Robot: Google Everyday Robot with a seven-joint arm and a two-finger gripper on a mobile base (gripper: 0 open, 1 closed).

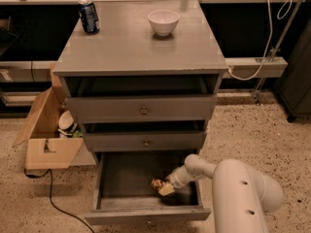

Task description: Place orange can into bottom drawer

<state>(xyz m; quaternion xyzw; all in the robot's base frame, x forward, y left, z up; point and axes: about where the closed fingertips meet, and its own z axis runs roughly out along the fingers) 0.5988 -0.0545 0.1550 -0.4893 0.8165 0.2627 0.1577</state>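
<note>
The bottom drawer (146, 212) of the grey cabinet is pulled wide open. The orange can (162, 187) lies low inside it, right of the middle of the drawer floor. My gripper (167, 184) reaches down into the drawer from the right at the end of my white arm (238, 188) and sits right at the can. The arm's end hides part of the can.
A dark blue can (89, 16) and a white bowl (163, 21) stand on the cabinet top (136, 47). The two upper drawers are slightly open. An open cardboard box (46, 135) with items and a black cable (53, 198) lie on the speckled floor at left.
</note>
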